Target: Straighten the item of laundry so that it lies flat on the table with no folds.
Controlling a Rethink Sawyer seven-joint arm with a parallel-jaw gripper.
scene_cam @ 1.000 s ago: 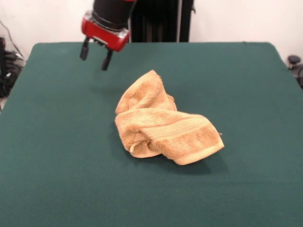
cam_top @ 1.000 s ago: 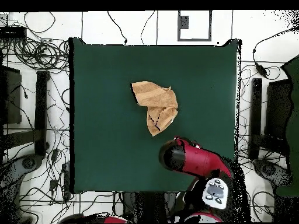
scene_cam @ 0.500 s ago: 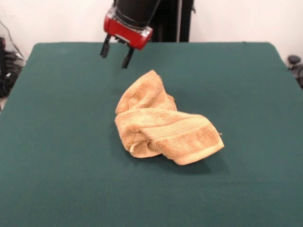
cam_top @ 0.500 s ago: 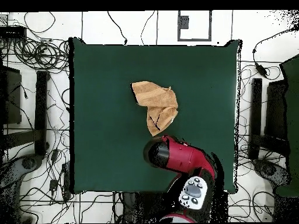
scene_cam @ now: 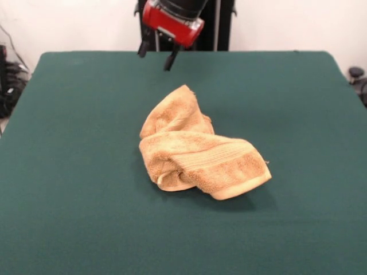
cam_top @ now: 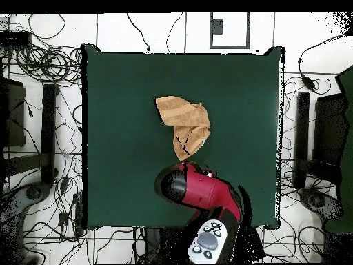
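Terry towel [scene_cam: 195, 152], tan to light orange, crumpled in a heap near the middle of the green table [scene_cam: 69, 172]. Folded over itself in at least two lobes: a rounded hump toward the far side, a thicker rolled wad toward the near right. Woven band stripe running across the near lobe. Pale strip at the near-left fold, maybe a tag or just the hem; too small to tell. Nowhere flat.

Gripper [scene_cam: 157, 55] hanging in the air over the far part of the table, just beyond the towel's far tip and a little left of it. Two dark fingers [scene_cam: 170, 60] pointing down, spread apart, nothing between them. Not touching cloth or table. Red wrist collar above them, black arm [scene_cam: 183, 4] running out of the top edge.

From overhead: towel [cam_top: 185, 126] slightly above centre of the table [cam_top: 110, 90], an irregular shape tapering toward the robot. Red and black arm [cam_top: 200, 193] over the table's lower edge, its dark end close to the towel's nearest tip; fingers hidden under it there. Cables [cam_top: 41, 65] scattered on the white floor [cam_top: 310, 27] round the table.
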